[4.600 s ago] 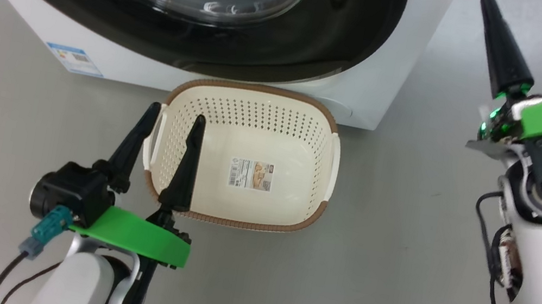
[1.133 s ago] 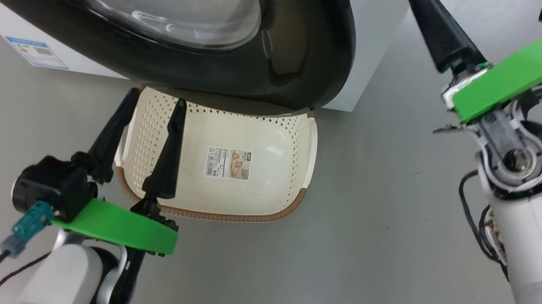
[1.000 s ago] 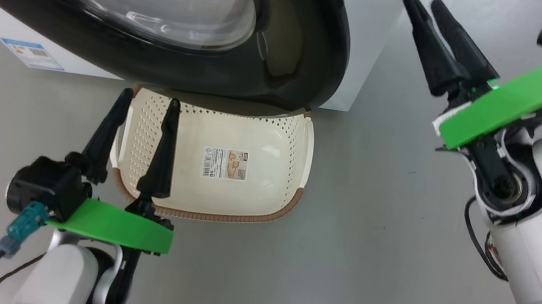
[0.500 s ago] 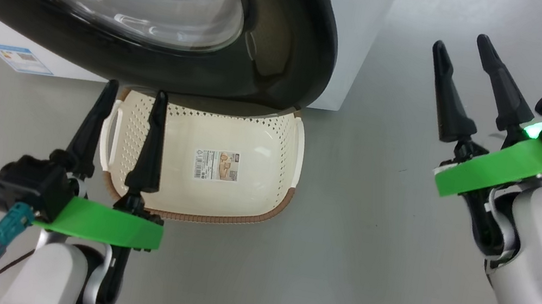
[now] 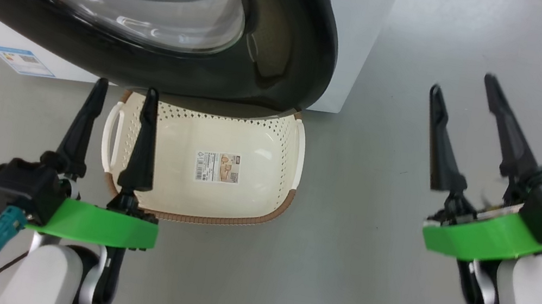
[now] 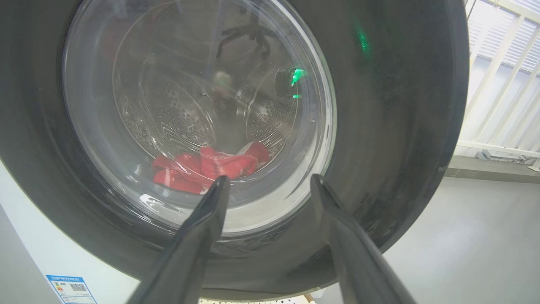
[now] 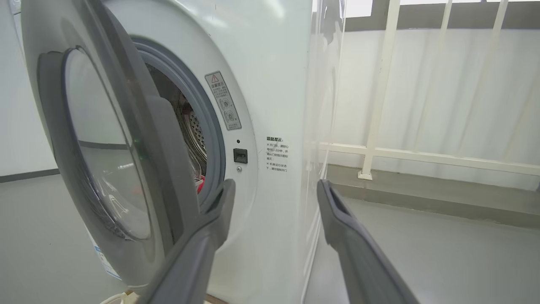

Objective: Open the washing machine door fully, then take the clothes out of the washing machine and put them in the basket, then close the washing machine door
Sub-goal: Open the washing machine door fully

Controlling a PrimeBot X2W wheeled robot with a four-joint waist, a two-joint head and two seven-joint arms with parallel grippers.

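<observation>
Head view: right gripper [image 5: 462,82] lower than before, jaws wider apart.

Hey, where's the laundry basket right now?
In the head view, the basket sits on the floor left of centre, its far edge hidden beneath the washing machine door, with the left gripper at its left side.

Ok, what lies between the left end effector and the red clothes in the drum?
The washing machine door, only partly open. In the left wrist view the red clothes show through its glass bowl, beyond the left end effector.
</observation>
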